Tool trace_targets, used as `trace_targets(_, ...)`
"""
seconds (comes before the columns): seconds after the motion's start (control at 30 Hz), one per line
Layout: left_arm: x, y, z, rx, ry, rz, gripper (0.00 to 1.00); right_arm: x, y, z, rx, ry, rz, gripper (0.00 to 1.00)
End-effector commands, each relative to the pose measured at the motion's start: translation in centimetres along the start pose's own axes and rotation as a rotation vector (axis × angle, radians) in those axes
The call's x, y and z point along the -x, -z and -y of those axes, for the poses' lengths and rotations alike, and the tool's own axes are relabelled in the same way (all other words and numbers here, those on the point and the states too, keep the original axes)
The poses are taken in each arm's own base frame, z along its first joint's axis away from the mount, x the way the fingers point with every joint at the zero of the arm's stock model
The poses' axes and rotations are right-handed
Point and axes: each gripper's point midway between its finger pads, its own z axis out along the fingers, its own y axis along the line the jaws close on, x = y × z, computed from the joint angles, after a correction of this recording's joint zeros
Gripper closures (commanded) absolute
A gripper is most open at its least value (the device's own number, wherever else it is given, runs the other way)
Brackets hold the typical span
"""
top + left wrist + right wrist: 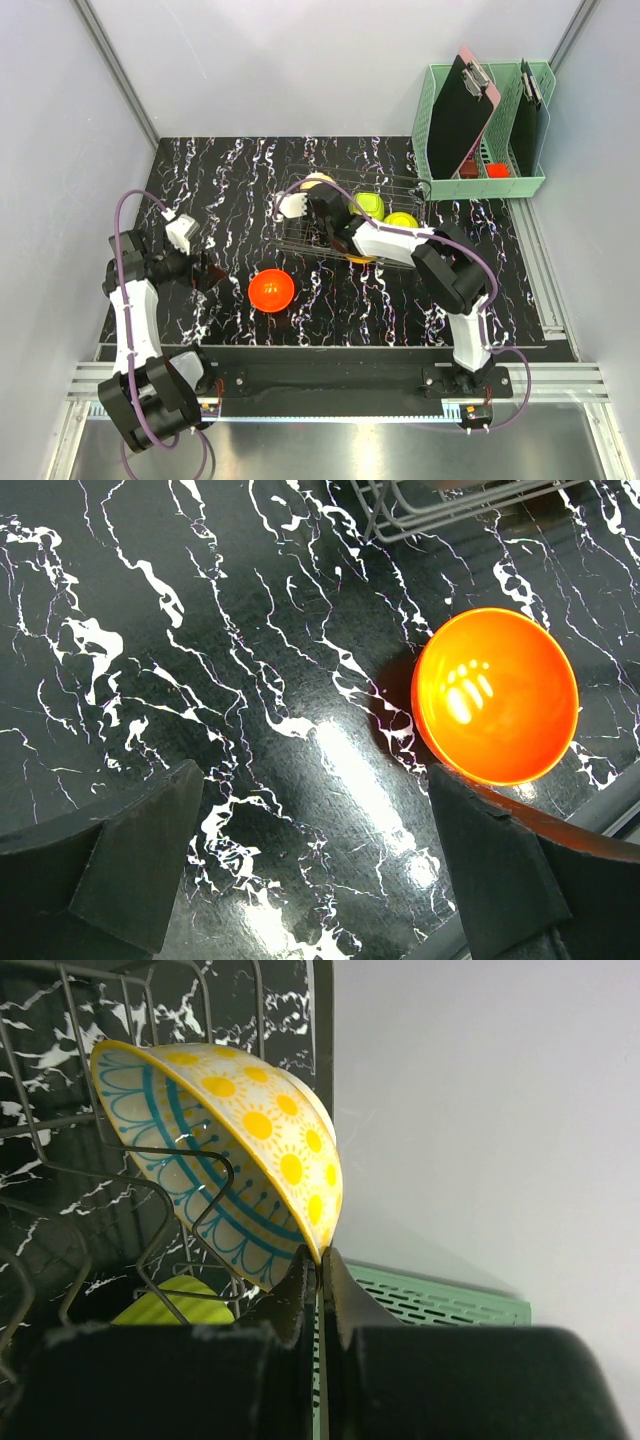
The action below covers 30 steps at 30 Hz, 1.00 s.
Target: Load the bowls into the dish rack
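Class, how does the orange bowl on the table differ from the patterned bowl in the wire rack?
The orange bowl is plain; the patterned bowl is cream with yellow suns. The orange bowl sits upright on the table; the patterned bowl tilts inside the rack. Both are round.

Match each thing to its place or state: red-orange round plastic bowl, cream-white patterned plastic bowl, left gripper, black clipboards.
1 red-orange round plastic bowl
2 cream-white patterned plastic bowl
3 left gripper
4 black clipboards

A open, above the black marbled table
B standing in the mint-green plastic basket
C tilted in the wire dish rack
D on the table, outside the rack

Pairs: 1-D, 2-C, 3-A, 4-B
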Motion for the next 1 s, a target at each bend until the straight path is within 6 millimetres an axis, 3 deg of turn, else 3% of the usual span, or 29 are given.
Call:
trace_targets(0.0,1.9,0.5,0.2,-0.008,-0.048,0.054,0.01,-2.6,1.1,6.1,-0.231,-0.103,-0.073,1.0)
trace_targets(0.17,2.1,0.6,0.2,-0.005,-0.054,0.056,0.01,-2.8,0.9,9.6,-0.392,-0.148,-0.057,1.0)
trace_targets(0.4,2.1,0.7,0.1,0.0,-0.049,0.052,0.01,-1.6,0.2,12.4,-0.487,-0.168,-0.013,1.0)
trace_targets(0.67,2.0,0.6,0.0,-0.003,-0.049,0.048,0.01,-2.4,0.9,12.2,-0.472,-0.182,-0.046,1.0)
trace_targets(0.97,2.1,0.5,0.1,-0.02,-0.047,0.053,0.01,-3.9,3.9,13.7,-0.51,-0.256,-0.116,1.0)
